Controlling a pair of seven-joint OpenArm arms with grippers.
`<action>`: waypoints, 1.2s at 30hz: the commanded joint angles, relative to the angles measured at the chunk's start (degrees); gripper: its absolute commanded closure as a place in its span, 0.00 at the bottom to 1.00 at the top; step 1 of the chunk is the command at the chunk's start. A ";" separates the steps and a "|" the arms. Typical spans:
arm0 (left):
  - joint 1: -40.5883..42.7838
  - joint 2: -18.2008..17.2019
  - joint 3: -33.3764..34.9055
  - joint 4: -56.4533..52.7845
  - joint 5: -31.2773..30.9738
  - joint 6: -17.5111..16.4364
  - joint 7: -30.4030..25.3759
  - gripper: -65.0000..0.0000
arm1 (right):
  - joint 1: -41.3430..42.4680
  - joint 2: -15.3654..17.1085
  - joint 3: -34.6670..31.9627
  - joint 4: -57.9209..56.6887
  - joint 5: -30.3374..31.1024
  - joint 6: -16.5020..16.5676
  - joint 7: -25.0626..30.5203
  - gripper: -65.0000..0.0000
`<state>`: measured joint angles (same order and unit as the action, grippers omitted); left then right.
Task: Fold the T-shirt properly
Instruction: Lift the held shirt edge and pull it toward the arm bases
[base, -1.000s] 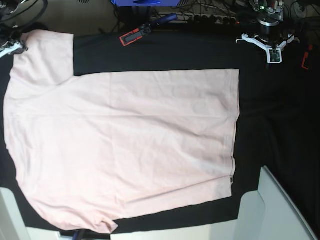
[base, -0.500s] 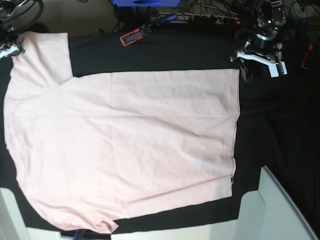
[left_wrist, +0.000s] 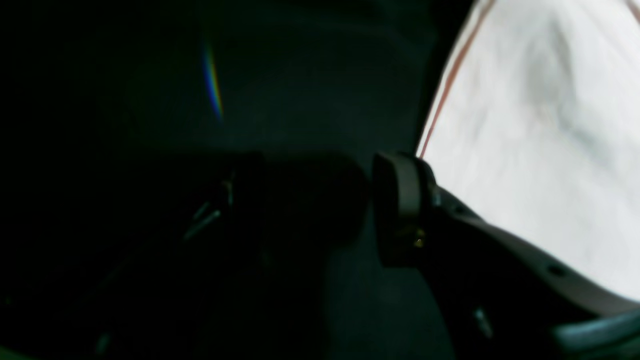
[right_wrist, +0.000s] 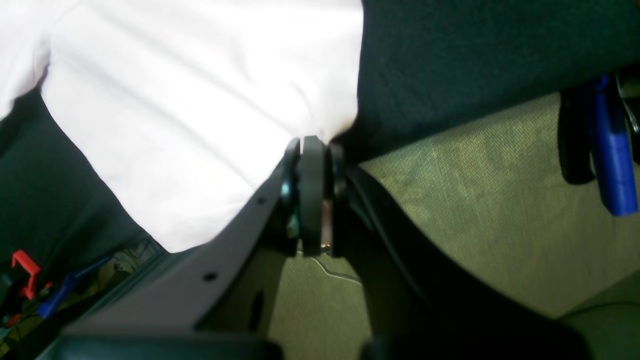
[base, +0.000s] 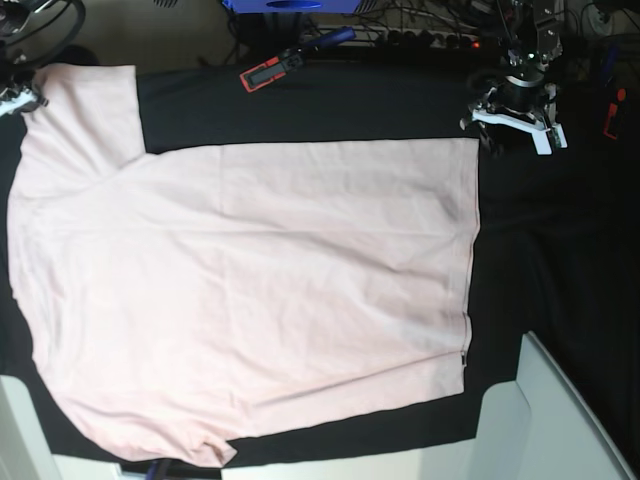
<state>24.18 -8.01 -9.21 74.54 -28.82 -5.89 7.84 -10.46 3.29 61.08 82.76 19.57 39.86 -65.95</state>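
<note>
The T-shirt lies plain side up, spread flat across the black worktop. The right gripper is clamped on a sleeve corner at the worktop's edge, likely anchoring it, while the left gripper, jaws apart, hovers beside the hem corner, poised to grasp.

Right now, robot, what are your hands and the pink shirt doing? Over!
Right gripper shut, pinching the T-shirt sleeve edge. Left gripper open beside the hem corner, holding nothing. Shirt flat on the black table cloth, unfolded. Nothing in the way.
</note>
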 joint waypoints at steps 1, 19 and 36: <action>0.91 -0.12 1.26 0.14 -0.32 -0.31 1.18 0.48 | 0.22 1.06 -0.55 1.06 0.69 0.14 0.41 1.00; -1.46 0.05 11.37 -0.30 -0.41 -0.31 1.18 0.59 | -0.05 0.89 -3.10 1.06 0.78 0.14 0.50 1.00; 3.38 -0.39 10.66 9.98 -0.32 -0.31 1.09 1.00 | -1.72 0.97 -3.01 11.70 0.78 0.14 -0.02 1.00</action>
<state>27.81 -7.99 1.56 83.31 -28.75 -6.00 10.37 -12.08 3.51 57.78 93.49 19.53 39.83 -66.57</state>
